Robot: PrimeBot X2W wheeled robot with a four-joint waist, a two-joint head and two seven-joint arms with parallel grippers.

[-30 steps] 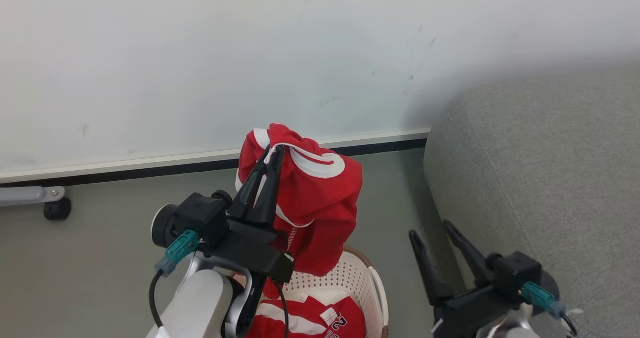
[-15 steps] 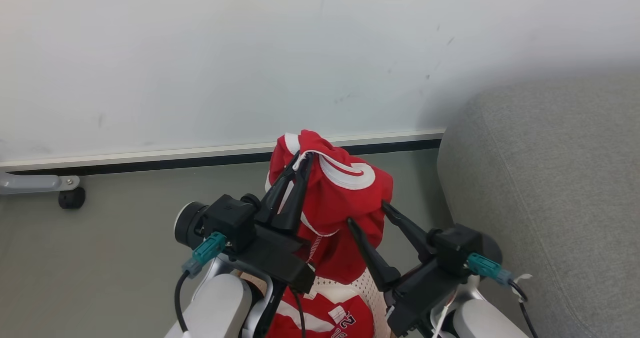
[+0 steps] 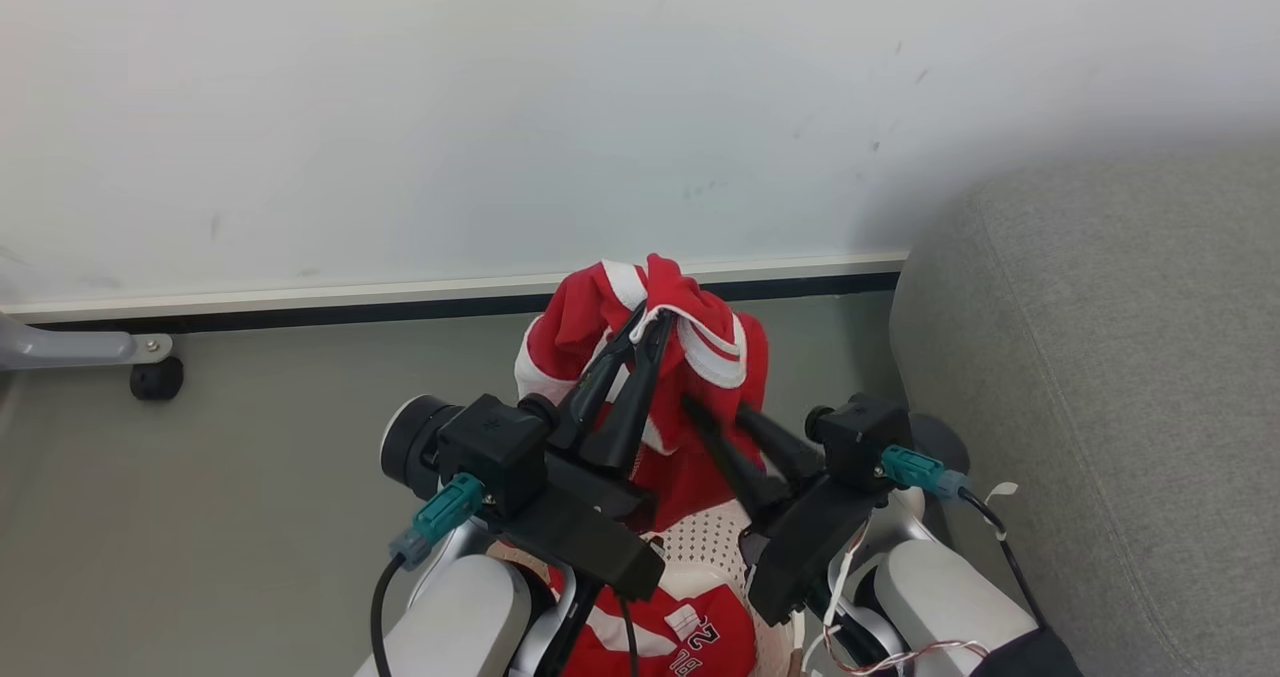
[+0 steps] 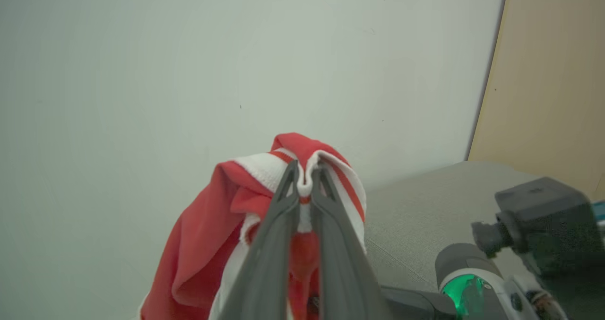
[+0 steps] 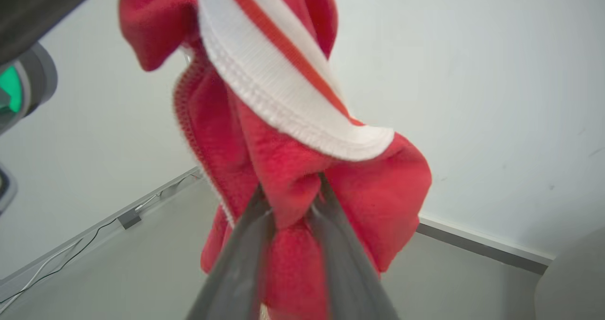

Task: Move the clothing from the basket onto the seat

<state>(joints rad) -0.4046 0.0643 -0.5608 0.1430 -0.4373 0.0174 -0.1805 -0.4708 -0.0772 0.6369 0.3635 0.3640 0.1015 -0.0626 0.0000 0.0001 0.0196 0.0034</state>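
Two grips now on one piece.

Head view: pinches the red soft-fabric sports garment with white stripe trim (image 3: 590,322) by its striped edge in the left gripper (image 3: 648,325), fingers pressed together, pointing up and away. Has swung the right gripper (image 3: 713,405) in from well off to the right, wide apart a second ago, and now narrows it on a fold just below and right of the left fingertips. Means a handover, probably for the right gripper alone to carry the bundle across. Both pale forearms rising from the bottom edge, converging, fingers tilted toward each other. Hangs the cloth above the cream-white perforated plastic basket (image 3: 710,537), with a second red garment with white numerals (image 3: 690,637) inside, yet to be moved. Large grey woven-fabric seat (image 3: 1100,357) well off to the right of the right gripper; transfer judged not yet begun.

Left wrist view: clamps tight on the white ribbed band, red cloth draping down and to the left of the fingers; dark body of the right arm low on the right.

Right wrist view: squeezes a bunched red fold between both fingers, striped band hanging above the tips.
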